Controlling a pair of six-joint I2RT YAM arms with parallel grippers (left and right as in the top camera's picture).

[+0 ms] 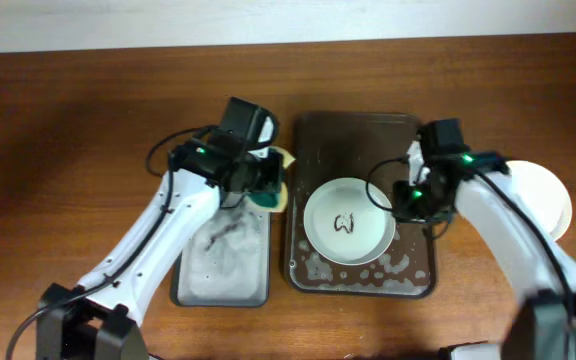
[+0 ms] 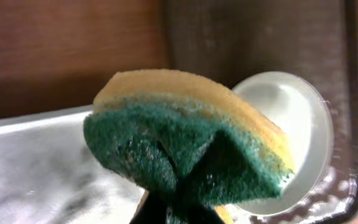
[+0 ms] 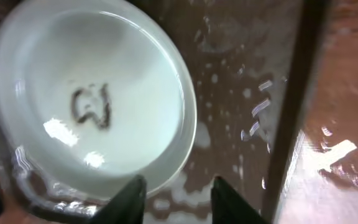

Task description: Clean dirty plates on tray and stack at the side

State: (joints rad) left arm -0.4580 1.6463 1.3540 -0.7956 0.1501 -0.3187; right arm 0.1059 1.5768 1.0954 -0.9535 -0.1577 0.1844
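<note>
Porous green-yellow sponge (image 2: 185, 143) hiding most of left hand (image 2: 179, 208) pinching it, right hand (image 3: 179, 185) parted, empty, cropped at lower edge, over glossy scribbled plate (image 3: 92, 93), wet brown tray (image 3: 296, 93)

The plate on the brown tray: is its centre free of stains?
No, a black scribble marks the centre of the plate on the tray.

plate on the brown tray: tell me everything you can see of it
Round, white, shallow, glossy plate, ceramic by the look, with a black scribble stain at its centre. It lies flat, right side up, in the near half of the wet tray. The open right claw straddles its rim; contact unclear. The sponge is clear of it.
</note>
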